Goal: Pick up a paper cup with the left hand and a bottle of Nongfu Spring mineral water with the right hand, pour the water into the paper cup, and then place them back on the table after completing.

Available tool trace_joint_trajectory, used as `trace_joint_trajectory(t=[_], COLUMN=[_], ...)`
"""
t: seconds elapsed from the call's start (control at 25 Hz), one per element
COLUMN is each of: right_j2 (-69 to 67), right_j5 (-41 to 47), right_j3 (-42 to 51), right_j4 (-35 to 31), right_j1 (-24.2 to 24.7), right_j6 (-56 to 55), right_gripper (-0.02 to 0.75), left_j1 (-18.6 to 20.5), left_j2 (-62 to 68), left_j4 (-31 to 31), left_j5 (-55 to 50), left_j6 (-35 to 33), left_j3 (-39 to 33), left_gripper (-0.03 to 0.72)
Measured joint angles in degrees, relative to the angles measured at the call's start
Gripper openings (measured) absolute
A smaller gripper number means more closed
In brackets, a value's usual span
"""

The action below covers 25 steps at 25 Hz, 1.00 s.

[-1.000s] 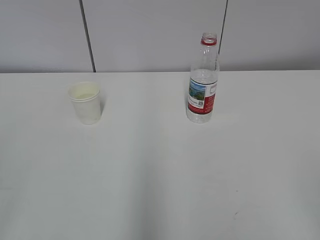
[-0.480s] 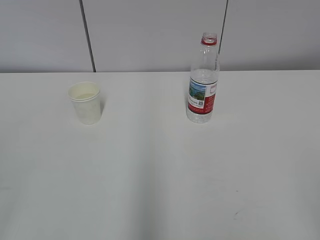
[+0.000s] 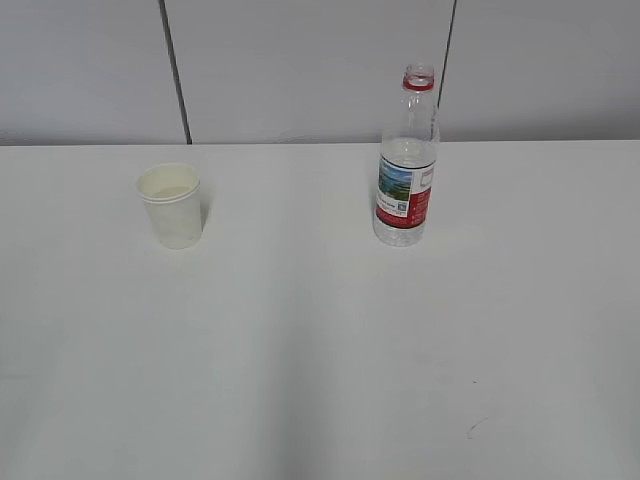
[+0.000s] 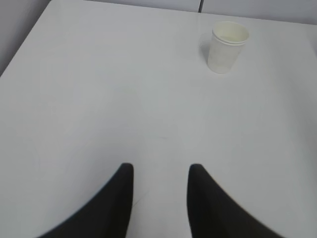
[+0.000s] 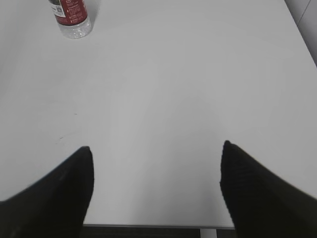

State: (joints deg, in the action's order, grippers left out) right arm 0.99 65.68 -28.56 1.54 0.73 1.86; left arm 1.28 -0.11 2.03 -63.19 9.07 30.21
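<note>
A white paper cup (image 3: 172, 205) stands upright on the white table (image 3: 320, 350) at the left; it also shows in the left wrist view (image 4: 227, 46), far ahead of my left gripper (image 4: 159, 169), which is only partly open and empty. An uncapped water bottle (image 3: 405, 160) with a red and green label stands upright at the right, with water up to the label's top. Its base shows in the right wrist view (image 5: 72, 17), far ahead and left of my right gripper (image 5: 156, 148), which is open wide and empty. Neither arm shows in the exterior view.
A grey panelled wall (image 3: 300, 70) runs behind the table. The table's near edge (image 5: 153, 225) lies under my right gripper and its right edge (image 5: 301, 34) shows at the upper right. The table's left edge (image 4: 22, 47) shows in the left wrist view.
</note>
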Motion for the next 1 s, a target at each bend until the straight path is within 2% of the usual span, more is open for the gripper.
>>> trace_joint_trajectory(t=[0.28, 1.0], right_j2=[0.0, 0.0], right_j5=[0.0, 0.0], right_j3=[0.0, 0.0], right_j4=[2.49, 2.57], right_j1=[0.0, -0.73], right_j6=[0.09, 0.09], right_gripper=[0.586, 0.586], left_j1=[0.0, 0.0], left_j2=[0.0, 0.0], left_j4=[0.0, 0.0], left_j5=[0.0, 0.0], left_j6=[0.0, 0.0], left_j3=[0.0, 0.0], left_gripper=[0.238, 0.238])
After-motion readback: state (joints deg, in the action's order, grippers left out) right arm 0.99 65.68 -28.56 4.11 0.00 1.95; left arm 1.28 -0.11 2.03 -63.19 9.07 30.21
